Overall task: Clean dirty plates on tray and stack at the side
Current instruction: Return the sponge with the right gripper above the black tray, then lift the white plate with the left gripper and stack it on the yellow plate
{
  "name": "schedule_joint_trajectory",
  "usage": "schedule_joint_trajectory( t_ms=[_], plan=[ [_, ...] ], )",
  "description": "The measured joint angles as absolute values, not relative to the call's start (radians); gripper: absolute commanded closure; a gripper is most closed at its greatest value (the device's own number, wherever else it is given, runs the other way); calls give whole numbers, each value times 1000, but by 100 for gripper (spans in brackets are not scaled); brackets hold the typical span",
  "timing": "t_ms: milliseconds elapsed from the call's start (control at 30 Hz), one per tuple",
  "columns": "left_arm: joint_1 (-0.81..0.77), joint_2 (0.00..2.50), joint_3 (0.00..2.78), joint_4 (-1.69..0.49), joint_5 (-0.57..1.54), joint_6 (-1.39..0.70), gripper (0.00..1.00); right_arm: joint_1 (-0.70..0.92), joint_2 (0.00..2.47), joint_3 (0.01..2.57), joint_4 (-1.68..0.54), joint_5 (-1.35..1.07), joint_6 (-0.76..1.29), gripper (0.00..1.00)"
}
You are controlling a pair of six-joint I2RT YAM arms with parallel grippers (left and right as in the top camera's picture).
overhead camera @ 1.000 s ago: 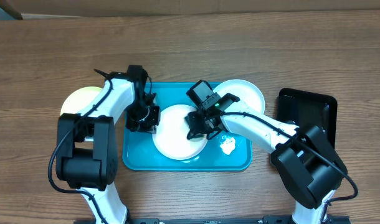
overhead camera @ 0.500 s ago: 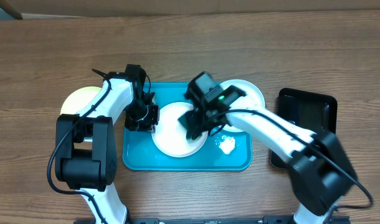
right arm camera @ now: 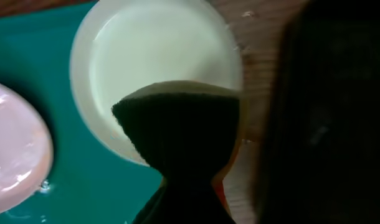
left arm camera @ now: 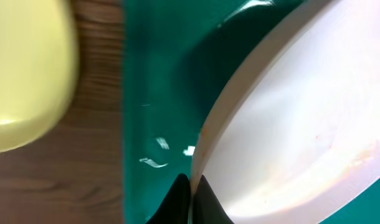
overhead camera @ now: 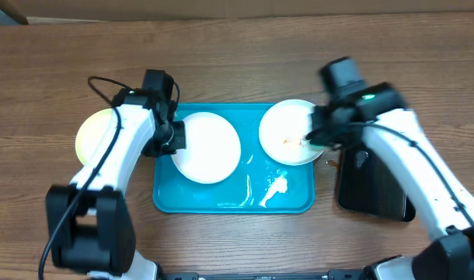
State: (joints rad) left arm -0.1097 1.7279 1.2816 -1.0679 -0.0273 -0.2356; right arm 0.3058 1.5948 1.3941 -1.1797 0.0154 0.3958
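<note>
The turquoise tray [overhead camera: 221,198] lies mid-table. My left gripper [overhead camera: 172,138] is shut on the left rim of a white plate [overhead camera: 210,148], tilted over the tray's left half; the left wrist view shows the jaws [left arm camera: 191,186] pinching that rim [left arm camera: 289,124]. A second white plate [overhead camera: 287,128] with an orange smear sits at the tray's back right corner. My right gripper [overhead camera: 313,137] is shut on a dark sponge [right arm camera: 177,124] over this plate's right edge [right arm camera: 159,50]. A pale yellow-green plate [overhead camera: 93,132] lies on the table left of the tray [left arm camera: 28,68].
A glossy black tray [overhead camera: 373,183] lies on the table right of the turquoise one, under my right arm [right arm camera: 327,112]. A white patch of foam or water [overhead camera: 276,187] sits on the turquoise tray's front right part.
My right gripper has left the middle plate and swung right to the back right plate. My left gripper has lifted the white plate's left rim and shifted it slightly left.
</note>
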Motion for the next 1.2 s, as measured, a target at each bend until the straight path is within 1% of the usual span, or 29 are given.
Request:
schedule_joint_trajectory(
  t_ms=[100, 233, 367, 700, 900, 1033, 1200],
  plan=[
    [-110, 1644, 1282, -1077, -116, -283, 96, 197, 1582, 1394, -1239, 41, 404, 96],
    [-129, 1528, 1282, -1077, -228, -321, 96, 59, 1582, 1394, -1264, 60, 398, 96],
    [-191, 1454, 1282, -1077, -356, -343, 96, -18, 1582, 1382, -1268, 67, 385, 96],
    [-469, 1435, 1282, -1074, -757, -388, 96, -39, 1581, 1201, -1190, 59, 355, 96],
    [-618, 1435, 1282, -1074, -989, -391, 96, -39, 1581, 1173, -1166, 59, 350, 96],
    [-685, 1435, 1282, -1072, -1085, -390, 96, -39, 1581, 1173, -1164, 59, 347, 96],
    [-704, 1435, 1282, -1070, -1135, -391, 96, -39, 1581, 1173, -1164, 59, 346, 96]
  ],
)
